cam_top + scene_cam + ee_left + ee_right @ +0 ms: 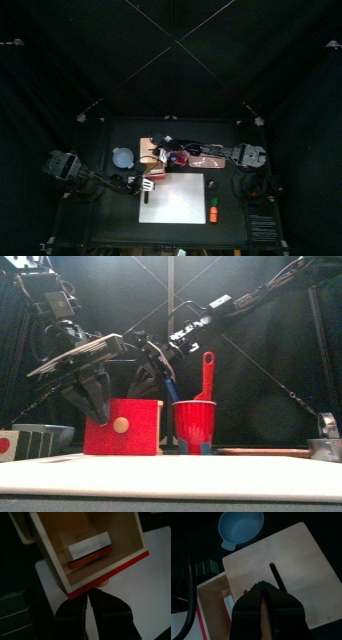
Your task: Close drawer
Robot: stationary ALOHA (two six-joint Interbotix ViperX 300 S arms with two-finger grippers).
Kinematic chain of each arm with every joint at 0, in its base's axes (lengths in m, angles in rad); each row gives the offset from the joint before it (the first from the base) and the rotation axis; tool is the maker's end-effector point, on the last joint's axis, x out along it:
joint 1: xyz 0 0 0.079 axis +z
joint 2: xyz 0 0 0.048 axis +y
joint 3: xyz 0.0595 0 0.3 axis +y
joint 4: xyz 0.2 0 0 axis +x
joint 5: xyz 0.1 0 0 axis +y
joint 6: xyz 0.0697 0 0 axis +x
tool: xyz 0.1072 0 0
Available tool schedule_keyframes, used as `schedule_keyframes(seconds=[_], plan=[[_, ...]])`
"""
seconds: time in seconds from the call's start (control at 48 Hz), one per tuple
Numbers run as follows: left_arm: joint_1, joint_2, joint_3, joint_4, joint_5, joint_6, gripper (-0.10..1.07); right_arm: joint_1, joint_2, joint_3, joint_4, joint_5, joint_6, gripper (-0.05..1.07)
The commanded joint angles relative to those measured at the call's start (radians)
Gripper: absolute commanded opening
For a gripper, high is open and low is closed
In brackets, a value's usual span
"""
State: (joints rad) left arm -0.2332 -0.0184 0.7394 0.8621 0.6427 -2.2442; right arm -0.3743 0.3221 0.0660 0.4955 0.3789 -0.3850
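— So where is the drawer (93, 557)?
— Pulled out of its cabinet (284, 567), just behind the board (177, 200), toward the board's back left corner. Its red front and wooden knob (123, 426) face the board. A white-and-red block (90, 548) lies inside.
— And the left gripper (90, 597)?
— It hangs over the red front, jaws partly apart. The knob is bare; nothing is gripped.
— The right one?
— The right gripper (261, 587) points down at the cabinet's top, jaws almost together, with nothing seen between them.
— Anything else near the board?
— A red cup (194, 418) holding a red spatula (207, 371) stands behind its back edge. A blue bowl (241, 527) sits beyond its back left corner.
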Motion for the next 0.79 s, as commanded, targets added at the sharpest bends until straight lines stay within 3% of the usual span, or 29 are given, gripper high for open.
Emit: schedule_keyframes(seconds=[0.0,0.271,0.542,0.771], plan=[[0.012,0.000,-0.023,0.009,0.008,0.000,0.53,-0.008,-0.020,-0.031,-0.005,0.006,-0.002,0.36],[0.014,0.002,-0.023,0.011,0.009,-0.002,0.53,-0.095,-0.034,-0.127,-0.012,0.029,0.000,0.36],[0.031,0.002,-0.029,0.025,0.012,-0.002,0.53,-0.169,0.098,-0.301,-0.008,0.183,0.000,0.36],[0.051,0.003,-0.031,0.040,0.015,-0.002,0.53,-0.183,0.172,-0.400,-0.055,0.285,0.003,0.36]])
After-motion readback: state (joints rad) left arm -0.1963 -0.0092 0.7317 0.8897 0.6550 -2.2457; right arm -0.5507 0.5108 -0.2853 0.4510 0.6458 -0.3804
